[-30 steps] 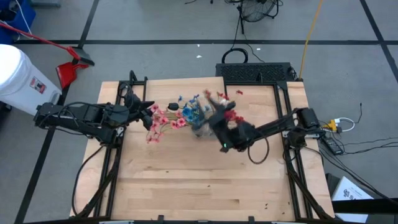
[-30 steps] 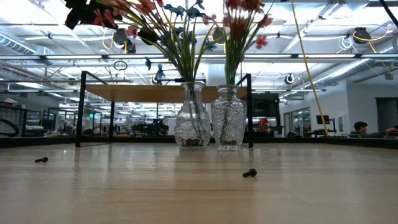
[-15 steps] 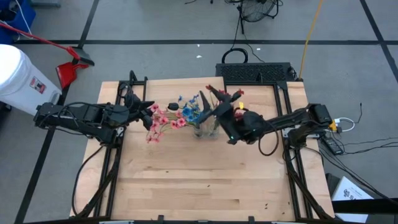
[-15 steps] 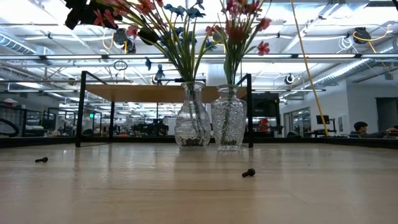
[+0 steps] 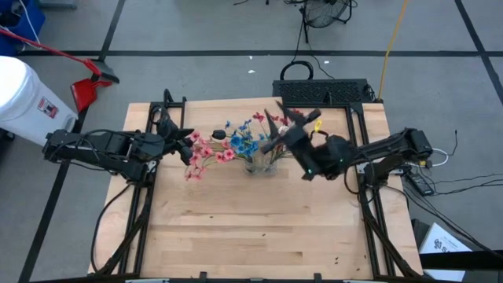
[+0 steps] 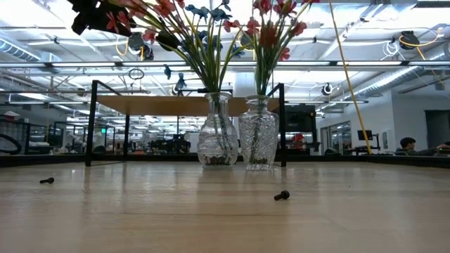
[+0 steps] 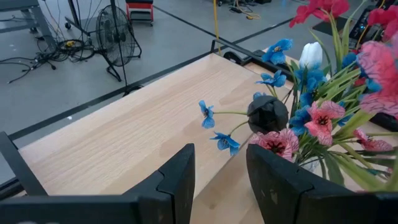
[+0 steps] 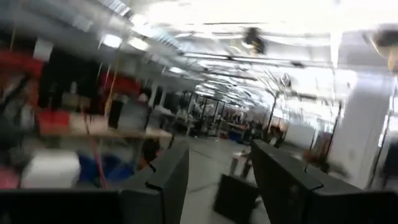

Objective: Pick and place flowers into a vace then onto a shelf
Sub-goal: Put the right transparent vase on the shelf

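Two clear glass vases (image 6: 216,133) (image 6: 258,133) stand side by side on the table, in front of the shelf (image 6: 162,105). Pink flowers (image 5: 206,152) and blue flowers (image 5: 242,140) fan out of the left vase; red flowers (image 6: 271,28) rise from the right one. My left gripper (image 7: 221,180) hovers open at the table's left, just short of the pink and blue blossoms (image 7: 311,118), with nothing between its fingers. My right gripper (image 5: 277,132) hangs open, high above the vases' far right, pointing up into the room (image 8: 217,180).
Two small black screws (image 6: 282,195) (image 6: 46,180) lie on the bare tabletop near the front. A black frame (image 5: 322,90) sits at the table's far right edge. The near half of the table (image 5: 251,236) holds nothing large.
My right gripper has risen from over the right vase and drawn back toward the table's far right, tipping its fingers upward. The red flowers stay in their vase and their heads have shifted a little.
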`<move>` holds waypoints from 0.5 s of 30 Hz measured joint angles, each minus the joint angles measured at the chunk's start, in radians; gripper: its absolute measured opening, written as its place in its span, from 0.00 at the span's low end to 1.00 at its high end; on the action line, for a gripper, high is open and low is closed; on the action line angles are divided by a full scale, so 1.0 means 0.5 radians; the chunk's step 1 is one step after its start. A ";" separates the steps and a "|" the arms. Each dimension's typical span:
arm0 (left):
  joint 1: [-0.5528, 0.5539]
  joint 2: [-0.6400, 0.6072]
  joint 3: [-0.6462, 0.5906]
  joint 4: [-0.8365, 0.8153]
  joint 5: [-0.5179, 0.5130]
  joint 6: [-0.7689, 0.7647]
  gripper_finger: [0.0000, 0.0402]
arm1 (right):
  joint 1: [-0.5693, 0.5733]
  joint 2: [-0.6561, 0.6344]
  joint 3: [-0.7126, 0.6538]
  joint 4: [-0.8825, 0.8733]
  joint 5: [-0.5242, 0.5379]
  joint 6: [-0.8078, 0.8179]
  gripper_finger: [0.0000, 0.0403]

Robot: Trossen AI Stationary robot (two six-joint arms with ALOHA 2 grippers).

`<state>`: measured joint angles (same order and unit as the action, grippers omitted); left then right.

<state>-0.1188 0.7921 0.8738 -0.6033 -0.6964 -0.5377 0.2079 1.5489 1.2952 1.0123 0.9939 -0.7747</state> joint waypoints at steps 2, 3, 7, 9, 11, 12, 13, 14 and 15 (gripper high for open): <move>0.000 0.000 0.000 0.000 0.000 0.000 0.37 | 0.065 -0.016 0.000 -0.101 0.018 -0.210 0.41; 0.000 0.000 0.000 0.000 0.000 -0.001 0.37 | 0.099 -0.011 -0.001 -0.118 0.017 -0.286 0.41; 0.000 0.000 0.000 0.000 -0.001 0.009 0.37 | 0.217 -0.015 -0.004 -0.055 0.329 -0.413 0.41; 0.000 0.000 0.000 0.000 -0.001 0.007 0.37 | 0.281 -0.022 -0.010 -0.044 0.610 -0.413 0.41; 0.000 0.000 0.000 -0.002 0.008 -0.006 0.37 | 0.361 -0.018 -0.069 -0.055 0.743 -0.343 0.41; 0.000 0.000 0.000 -0.007 0.034 -0.013 0.37 | 0.411 -0.012 -0.106 -0.060 0.749 -0.308 0.41; 0.000 0.000 0.000 -0.023 0.055 -0.027 0.37 | 0.455 -0.007 -0.139 -0.065 0.755 -0.280 0.41; -0.001 0.000 0.000 -0.046 0.078 -0.039 0.37 | 0.498 -0.005 -0.167 -0.060 0.789 -0.257 0.41; -0.001 0.000 0.000 -0.073 0.092 -0.060 0.37 | 0.541 -0.008 -0.194 -0.034 0.845 -0.219 0.41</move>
<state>-0.1192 0.7921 0.8738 -0.6397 -0.6501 -0.5677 0.4785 1.5451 1.1980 0.9951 1.4163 -0.8844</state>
